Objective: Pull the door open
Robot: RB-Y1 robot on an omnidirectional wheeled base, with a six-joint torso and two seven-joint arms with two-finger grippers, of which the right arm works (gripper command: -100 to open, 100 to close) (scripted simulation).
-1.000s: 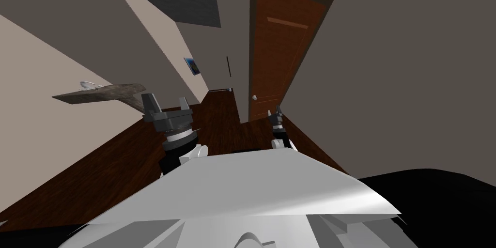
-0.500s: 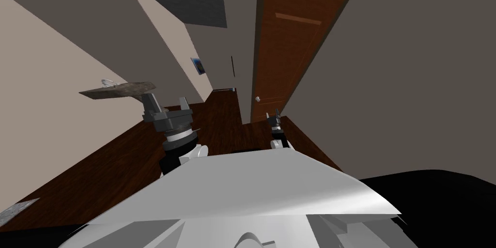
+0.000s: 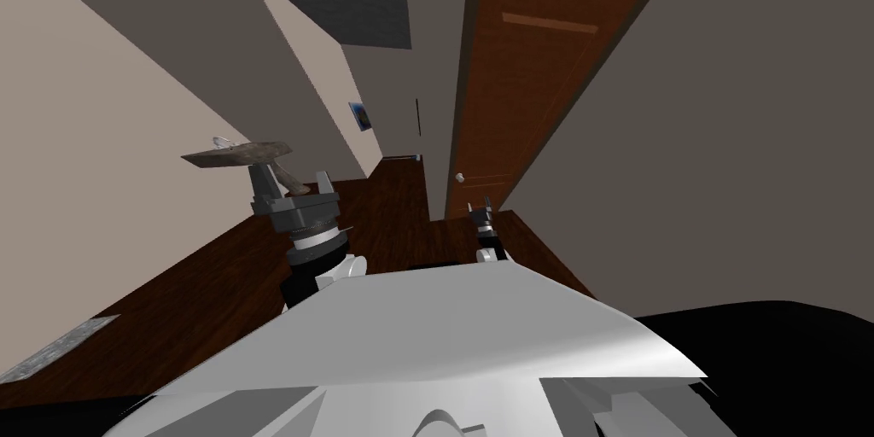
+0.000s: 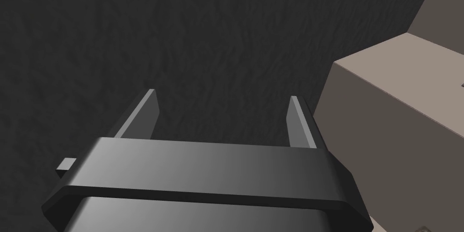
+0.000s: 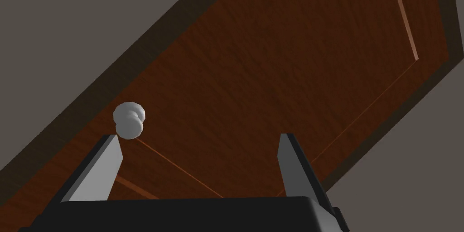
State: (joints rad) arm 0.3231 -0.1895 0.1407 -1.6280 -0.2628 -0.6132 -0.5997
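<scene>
So my R gripper is spread wide facing the door, ready to straddle the knob. Knob lines up w/ one fingertip, not btwn yet. L gripper wide too, spare.

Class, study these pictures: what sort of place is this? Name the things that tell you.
Probably a hallway in a house: a brown panelled door with a pale round knob, a dark wooden floor running ahead, and a small picture hanging further along.
</scene>
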